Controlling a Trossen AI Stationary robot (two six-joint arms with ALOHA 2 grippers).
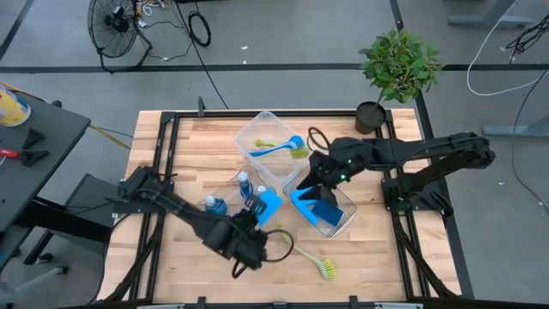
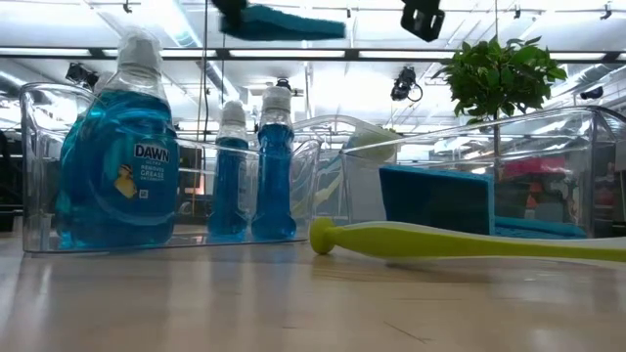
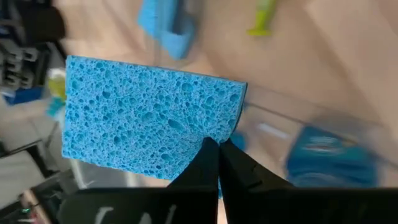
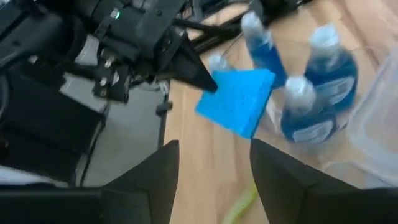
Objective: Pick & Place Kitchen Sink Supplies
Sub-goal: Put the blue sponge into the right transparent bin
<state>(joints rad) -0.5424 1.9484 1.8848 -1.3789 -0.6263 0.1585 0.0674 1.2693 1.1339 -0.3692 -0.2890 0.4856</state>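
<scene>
Left tool [image 1: 257,225] clenched on a light-blue sponge [image 1: 268,205] by its corner, aloft beside the bottles [image 1: 244,184]. Right tool [image 1: 319,184] released, waiting over the sponge bin [image 1: 343,221] at 3 o'clock. Corner pinch looks thin: best carry it slow and level, release low inside the bin.

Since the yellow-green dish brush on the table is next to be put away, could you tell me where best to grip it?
Grip the yellow-green dish brush at mid-handle, coming straight down. It lies flat on the bare wooden table, clear of the bins, and its slim handle should fit a tool better than the bristled head.
</scene>
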